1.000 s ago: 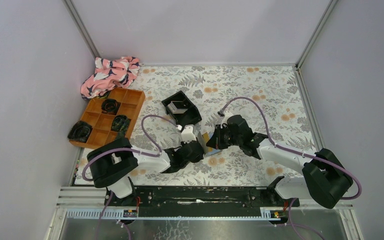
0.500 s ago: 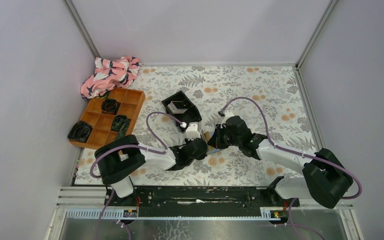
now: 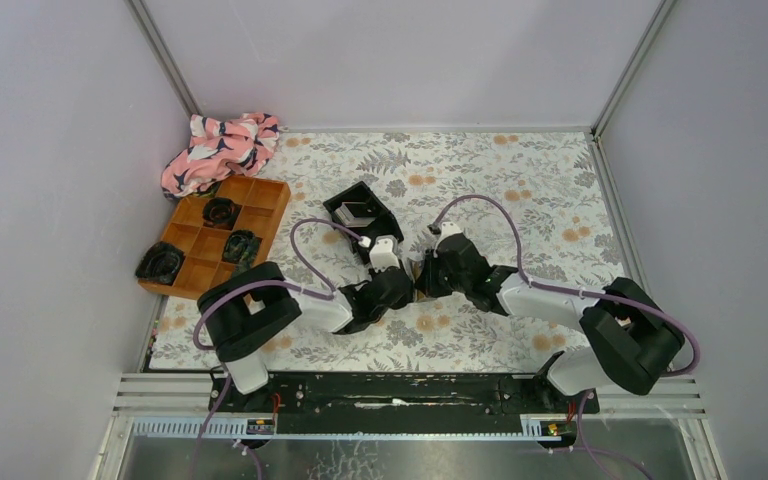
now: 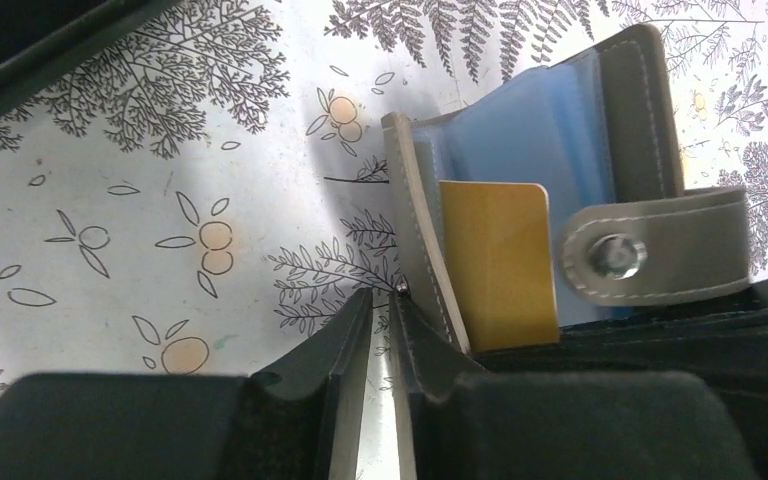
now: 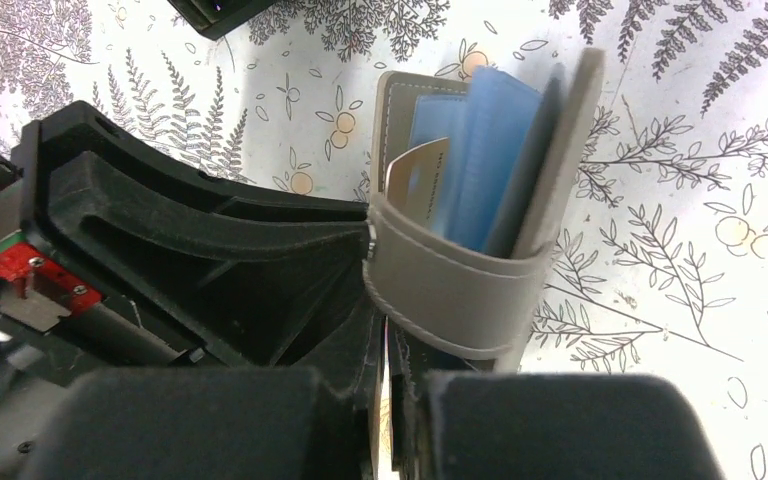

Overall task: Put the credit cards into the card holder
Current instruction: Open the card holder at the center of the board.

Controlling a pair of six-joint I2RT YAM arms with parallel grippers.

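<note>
Covering the table (image 3: 520, 190) is a fern-and-blossom print. An orange compartment tray (image 3: 260, 197) sits at far left, a pink patterned cloth (image 3: 220, 150) is bunched behind it, and a black tray (image 3: 388, 228) lies near centre. Both arms reach inward and meet just in front of the black tray, with the left gripper (image 4: 384, 300) and right gripper (image 5: 392, 345) nearly tip to tip. The card holder (image 4: 650, 110) sits open between them, grey covers splayed and blue sleeves (image 4: 530, 130) fanned inside. The left jaws are a narrow slit apart; one grey cover runs down against the tip of one finger, and I cannot tell whether it is pinched. The right jaws are closed to a hairline at the holder's near end, with its strap (image 5: 450, 290) lying across their tips. A thin pale edge shows in the seam, not identifiable. A gold card (image 4: 500, 260) is tucked in a pocket, upper part showing. A metal snap (image 4: 615, 257) sits on the strap end.
</note>
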